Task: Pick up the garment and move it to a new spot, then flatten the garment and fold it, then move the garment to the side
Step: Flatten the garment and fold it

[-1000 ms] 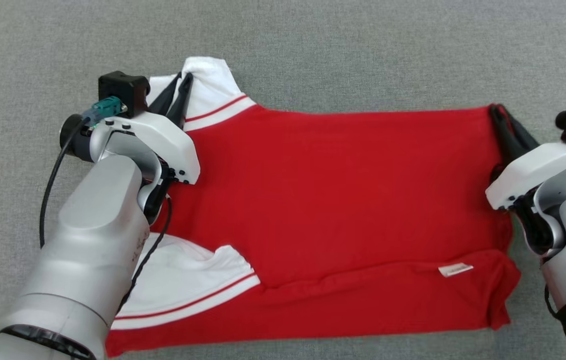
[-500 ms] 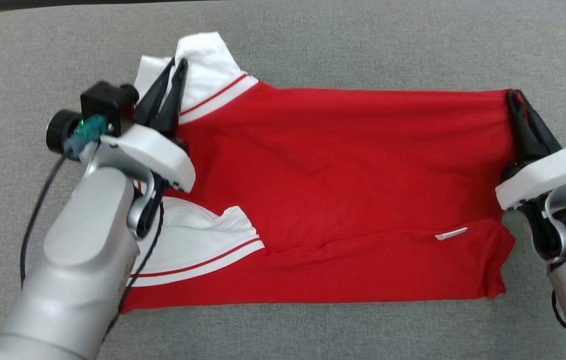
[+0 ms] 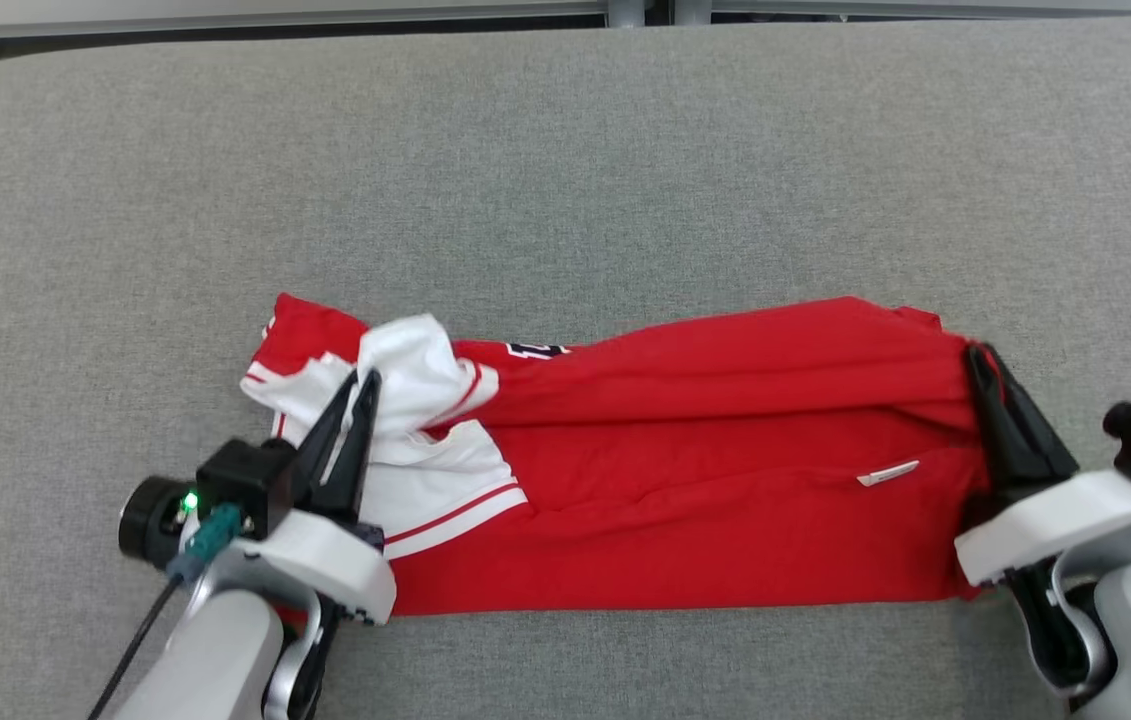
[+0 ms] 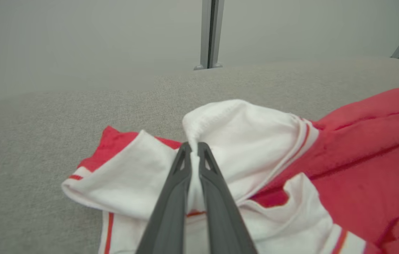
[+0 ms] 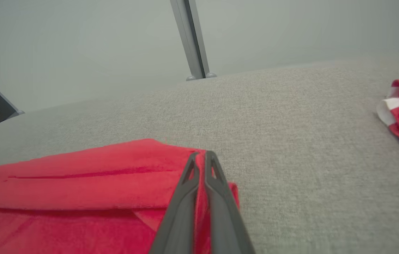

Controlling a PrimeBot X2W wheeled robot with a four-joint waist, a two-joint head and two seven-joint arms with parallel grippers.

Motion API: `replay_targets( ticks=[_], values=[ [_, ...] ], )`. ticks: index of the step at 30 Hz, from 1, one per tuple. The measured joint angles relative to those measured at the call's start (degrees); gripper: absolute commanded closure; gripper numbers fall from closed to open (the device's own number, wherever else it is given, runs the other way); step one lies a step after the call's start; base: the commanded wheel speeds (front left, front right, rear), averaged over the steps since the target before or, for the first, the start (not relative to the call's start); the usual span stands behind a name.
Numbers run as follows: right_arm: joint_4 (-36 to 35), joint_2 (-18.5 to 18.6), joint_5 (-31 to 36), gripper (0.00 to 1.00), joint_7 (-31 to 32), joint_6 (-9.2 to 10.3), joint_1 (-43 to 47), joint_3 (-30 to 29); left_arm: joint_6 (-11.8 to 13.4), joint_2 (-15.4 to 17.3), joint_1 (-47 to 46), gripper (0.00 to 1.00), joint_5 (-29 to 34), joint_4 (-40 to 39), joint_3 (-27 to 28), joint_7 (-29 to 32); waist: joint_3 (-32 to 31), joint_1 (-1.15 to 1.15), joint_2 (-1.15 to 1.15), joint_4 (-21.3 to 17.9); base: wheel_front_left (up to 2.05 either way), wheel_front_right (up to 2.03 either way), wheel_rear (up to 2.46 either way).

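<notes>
Left wrist view shows fingers (image 4: 171, 201) pinching a white fold of garment (image 4: 255, 141).

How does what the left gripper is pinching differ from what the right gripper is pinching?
The left gripper pinches the bunched white sleeve; the right gripper pinches the red hem. The sleeve end is crumpled, the hem end smoother. Both are shut on the same shirt.

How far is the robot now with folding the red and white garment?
Done: the garment lies on the grey surface, folded over lengthwise. In hand: the left gripper pinches a white sleeve, the right gripper the red end. Left: release, further folding, moving aside.
</notes>
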State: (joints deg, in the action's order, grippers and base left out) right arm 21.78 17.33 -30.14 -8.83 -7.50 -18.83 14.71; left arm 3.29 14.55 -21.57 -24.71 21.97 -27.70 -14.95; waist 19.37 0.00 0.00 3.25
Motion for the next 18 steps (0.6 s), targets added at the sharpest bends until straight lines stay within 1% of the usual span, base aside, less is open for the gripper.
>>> replay_targets(
  ticks=[4, 5, 6, 7, 8, 9, 12, 18],
  values=[
    [-1.7, -1.0, 0.1, 1.0, -0.1, 0.0, 4.2, -1.6, 2.0, 0.9, 4.9, 1.0, -0.2, -3.9, -0.2, 0.9, -1.0, 0.0, 0.0, 0.1, 0.0, 0.0, 0.0],
    [-2.2, -1.3, 0.4, 1.0, -0.1, 0.0, 5.1, -1.8, 2.4, 0.9, 6.1, 0.84, -0.4, -4.7, -0.3, 1.5, -1.1, 0.0, 0.0, 0.2, 0.0, 0.0, 0.0],
    [-2.5, -1.5, 0.7, 1.0, 0.1, 0.0, 5.8, -2.2, 2.6, 0.9, 7.1, 0.55, -0.9, -5.0, -0.2, 2.2, -1.3, 0.0, 0.0, 0.2, 0.0, 0.0, 0.0],
    [-2.6, -1.7, 1.0, 0.65, 0.8, 0.0, 6.6, -2.6, 2.8, 0.9, 8.0, 0.0, -1.6, -5.1, -0.3, 3.1, -1.6, 0.0, 0.0, 0.3, 0.0, 0.0, 0.0],
    [-2.9, -1.9, 1.6, 0.1, 0.9, 0.0, 7.4, -3.0, 2.8, 1.0, 8.7, 0.0, -2.0, -5.1, -0.3, 3.8, -1.7, 0.0, 0.0, 0.4, 0.0, 0.0, 0.0],
    [-3.3, -2.2, 1.9, 0.0, 1.3, 0.0, 8.2, -3.3, 2.8, 1.0, 9.3, 0.0, -2.8, -5.3, -0.2, 4.4, -1.9, 0.0, 0.0, 0.5, 0.0, 0.0, 0.0],
    [-5.0, -3.1, 3.6, 0.0, 1.7, 0.0, 10.2, -4.5, 2.8, 0.7, 10.2, 0.0, -3.7, -5.7, -0.1, 4.6, -2.4, 0.0, 0.0, 0.7, 0.0, 0.0, 0.0],
    [-13.3, -5.1, 9.0, 0.0, 0.4, 0.0, 15.7, -7.7, 4.7, 0.5, 13.0, 0.0, -5.1, -8.9, 3.7, 1.2, -4.2, 0.0, 0.0, 0.7, 0.0, 0.0, 0.0]
  ],
)
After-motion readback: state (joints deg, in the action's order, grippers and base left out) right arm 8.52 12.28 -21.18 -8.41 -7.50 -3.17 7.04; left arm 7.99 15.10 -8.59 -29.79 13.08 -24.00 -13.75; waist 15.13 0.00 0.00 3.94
